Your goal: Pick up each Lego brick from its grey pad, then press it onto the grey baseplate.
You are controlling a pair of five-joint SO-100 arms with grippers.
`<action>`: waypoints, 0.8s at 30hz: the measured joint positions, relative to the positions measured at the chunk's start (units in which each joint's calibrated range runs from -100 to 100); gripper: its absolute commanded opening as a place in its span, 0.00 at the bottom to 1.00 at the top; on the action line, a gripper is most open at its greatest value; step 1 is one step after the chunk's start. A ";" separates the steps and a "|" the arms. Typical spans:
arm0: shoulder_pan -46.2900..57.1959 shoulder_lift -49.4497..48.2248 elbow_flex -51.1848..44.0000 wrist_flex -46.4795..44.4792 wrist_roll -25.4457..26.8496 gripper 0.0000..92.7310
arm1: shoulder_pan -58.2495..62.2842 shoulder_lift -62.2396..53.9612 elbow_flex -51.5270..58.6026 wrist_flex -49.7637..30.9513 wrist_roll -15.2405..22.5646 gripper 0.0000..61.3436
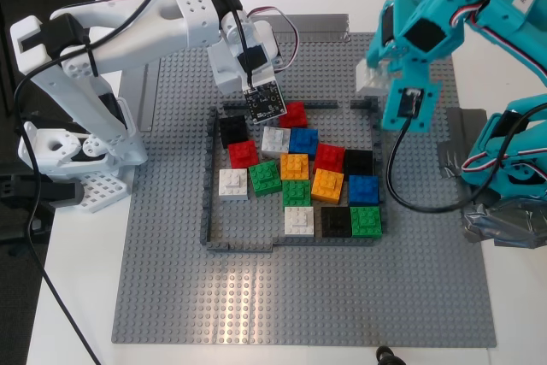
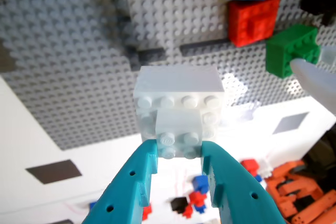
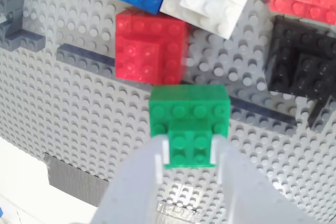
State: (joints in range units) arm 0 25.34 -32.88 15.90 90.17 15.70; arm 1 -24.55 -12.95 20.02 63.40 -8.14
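Note:
My first gripper [image 2: 179, 148], the teal one at the exterior view's right, is shut on a white Lego brick [image 2: 178, 111]. It holds the brick [image 1: 373, 81] above the grey baseplate [image 1: 171, 279], over the far right corner of the low dark-grey frame [image 1: 208, 194]. My second gripper [image 3: 191, 150], on the white arm at the exterior view's left, is shut on a green Lego brick [image 3: 190, 116]. It hangs just above the frame's far side, beside a red brick [image 3: 149, 45]. Two small grey pads [image 2: 54, 171] [image 2: 290, 123] lie on the white table past the baseplate's edge.
Inside the frame sit several bricks in red, blue, orange, black, white and green [image 1: 295, 179]. The white arm's base [image 1: 68, 160] stands at the exterior view's left and a teal base wrapped in silver tape [image 1: 504, 220] at its right. Loose bricks [image 2: 294, 192] lie off the plate.

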 measured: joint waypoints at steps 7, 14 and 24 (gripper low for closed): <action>-5.33 -0.08 2.24 1.65 -4.02 0.00 | 1.64 0.52 0.00 2.98 -0.34 0.00; -5.77 2.45 6.15 1.65 -4.39 0.00 | 3.45 0.52 1.06 3.78 0.34 0.00; -5.77 13.02 6.24 -4.43 -7.26 0.00 | 4.73 0.95 3.29 2.74 0.83 0.00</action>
State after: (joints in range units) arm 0 19.57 -19.86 22.15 85.74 8.44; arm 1 -19.82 -12.00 23.31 66.13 -7.31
